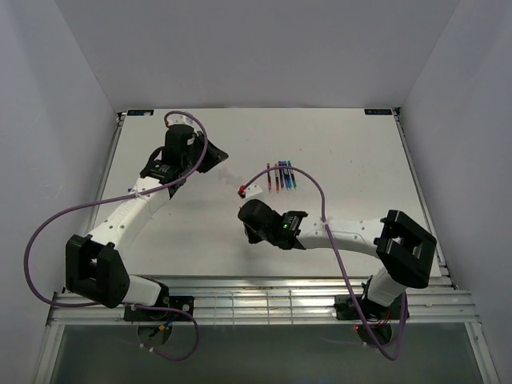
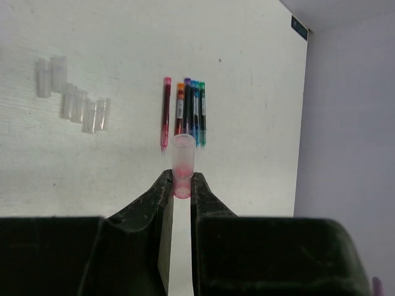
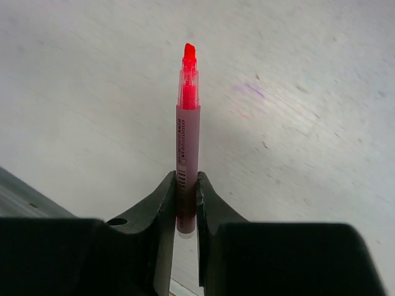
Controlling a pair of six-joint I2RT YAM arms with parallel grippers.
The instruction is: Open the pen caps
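Here the right pincer point(image 3: 185, 180) hides part of the pen point(image 3: 187, 132).

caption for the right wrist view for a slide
Right gripper clamps an uncapped red pen, its tip pointing away.

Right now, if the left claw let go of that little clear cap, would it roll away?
Probably light: the clear cap is a thin see-through tube. Being round, it may roll if dropped sideways. It looks smooth, so perhaps slippery; the left gripper pinches only its pink-tinted end.
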